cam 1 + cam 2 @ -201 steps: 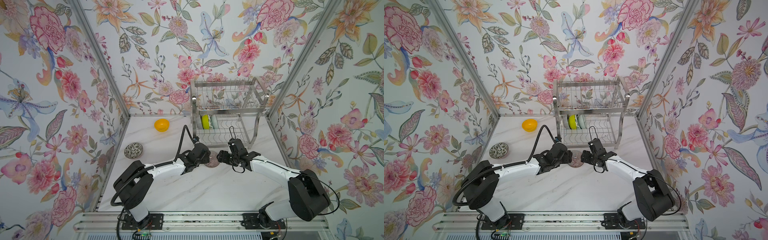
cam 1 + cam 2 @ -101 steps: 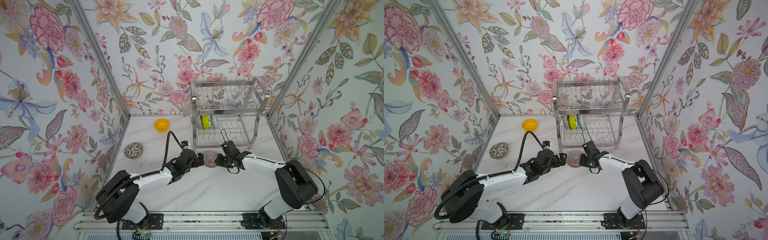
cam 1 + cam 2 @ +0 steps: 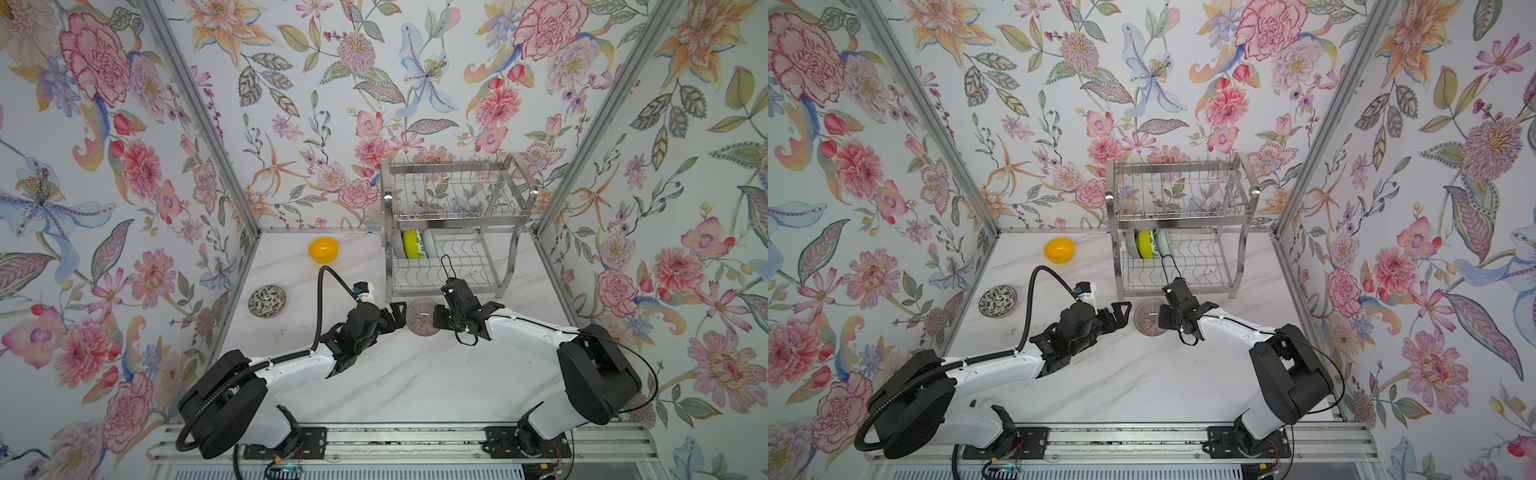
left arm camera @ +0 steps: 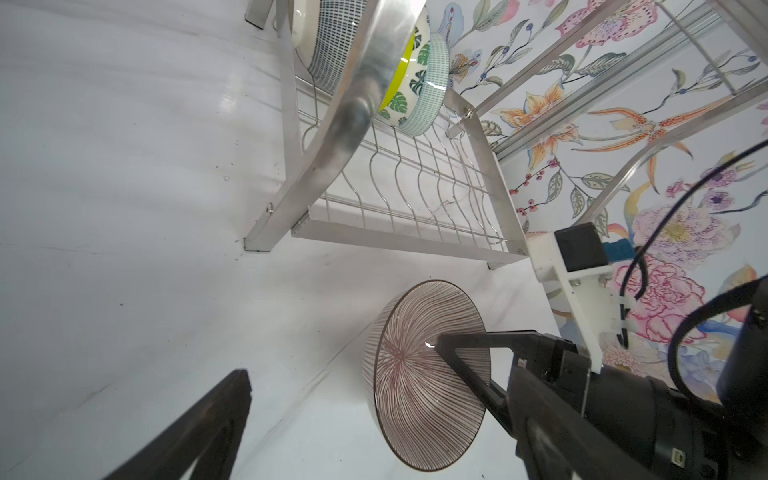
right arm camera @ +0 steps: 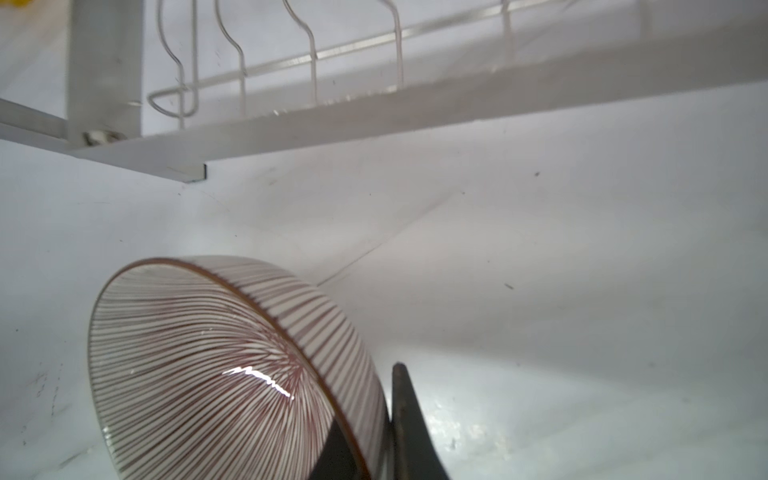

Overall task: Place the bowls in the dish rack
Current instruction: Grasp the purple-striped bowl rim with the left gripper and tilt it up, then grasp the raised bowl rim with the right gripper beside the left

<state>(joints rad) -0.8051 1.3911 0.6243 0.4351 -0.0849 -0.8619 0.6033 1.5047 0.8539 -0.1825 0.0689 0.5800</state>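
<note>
Dish rack (image 3: 449, 167) holds three bowls (image 3: 411, 243) below; right gripper (image 3: 436, 319) pinches the striped bowl (image 3: 420, 318); left gripper (image 3: 395, 319) gapes wide.

Got a maroon-striped bowl (image 4: 399, 374), orange-yellow bowl (image 3: 323, 250), black-white speckled bowl (image 3: 267, 301), lime bowl (image 3: 410, 243), shiny steel rack (image 3: 449, 168), white marble desk (image 3: 415, 374).

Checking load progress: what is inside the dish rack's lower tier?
Three bowls stand on edge at the left end of the lower tier: a grid-patterned bowl, a lime-green leaf-print bowl and a pale green bowl. They overlap and the rack's leg crosses them, so none shows whole.
</note>
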